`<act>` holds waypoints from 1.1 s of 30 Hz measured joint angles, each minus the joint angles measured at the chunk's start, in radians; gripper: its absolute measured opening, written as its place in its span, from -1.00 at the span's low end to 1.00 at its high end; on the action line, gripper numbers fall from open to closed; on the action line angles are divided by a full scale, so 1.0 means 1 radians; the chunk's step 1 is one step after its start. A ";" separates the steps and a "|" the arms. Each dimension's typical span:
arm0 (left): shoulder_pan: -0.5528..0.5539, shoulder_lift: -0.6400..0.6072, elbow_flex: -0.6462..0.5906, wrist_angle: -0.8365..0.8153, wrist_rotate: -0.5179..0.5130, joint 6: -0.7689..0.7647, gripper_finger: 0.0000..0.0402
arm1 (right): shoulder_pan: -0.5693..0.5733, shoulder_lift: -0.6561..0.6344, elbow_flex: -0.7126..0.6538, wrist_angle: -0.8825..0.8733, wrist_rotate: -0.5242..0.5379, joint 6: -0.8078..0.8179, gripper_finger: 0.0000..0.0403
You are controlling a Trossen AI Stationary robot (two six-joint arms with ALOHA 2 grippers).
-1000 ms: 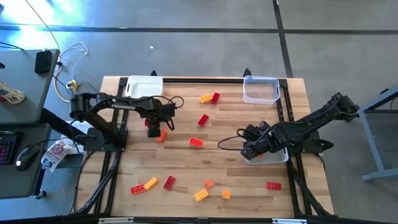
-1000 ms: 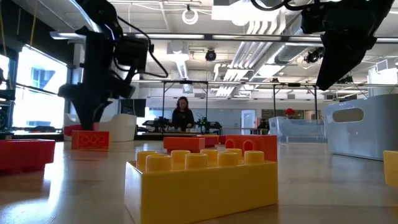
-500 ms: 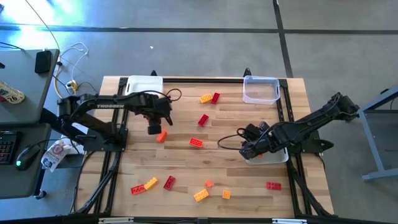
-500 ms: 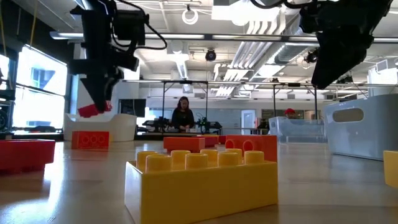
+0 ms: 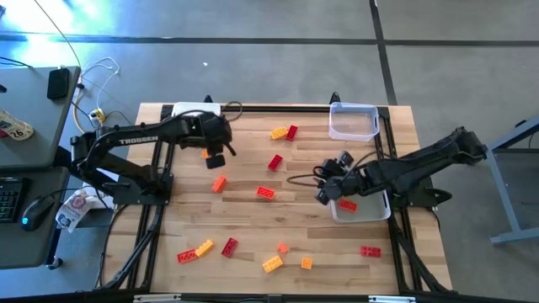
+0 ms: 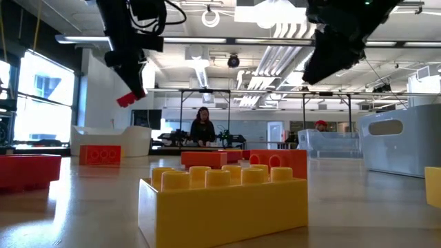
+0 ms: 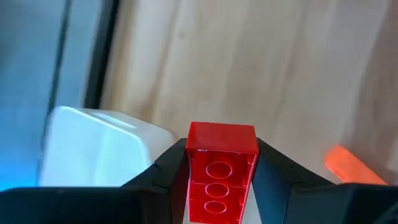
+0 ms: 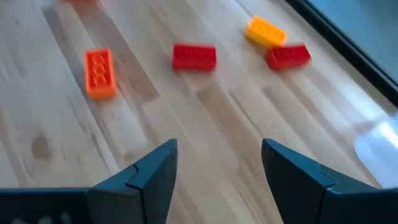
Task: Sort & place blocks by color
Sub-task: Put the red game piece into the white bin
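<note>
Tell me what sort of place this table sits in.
Probably a robotics lab or open workshop: exposed ceiling ducts, a person at a far workbench, and a desk with keyboard and mouse beside the table.

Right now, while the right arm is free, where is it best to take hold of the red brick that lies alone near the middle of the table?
Grip the middle red brick across its two long sides, coming straight down from above. It lies flat and slanted on the wood with nothing touching it, so both long sides are free. The open right end effector would probably need to turn to match that slant.
</note>
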 joint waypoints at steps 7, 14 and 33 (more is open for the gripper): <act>0.129 0.000 0.083 0.015 -0.025 0.095 -0.42 | -0.096 0.000 0.000 0.214 -0.061 -0.196 0.09; 0.326 0.015 0.087 0.075 -0.046 0.065 -0.42 | -0.189 0.000 0.000 0.420 -0.064 -0.356 0.09; 0.617 0.209 0.087 0.079 0.097 -0.049 -0.41 | -0.211 0.167 0.000 0.613 -0.464 -0.377 0.09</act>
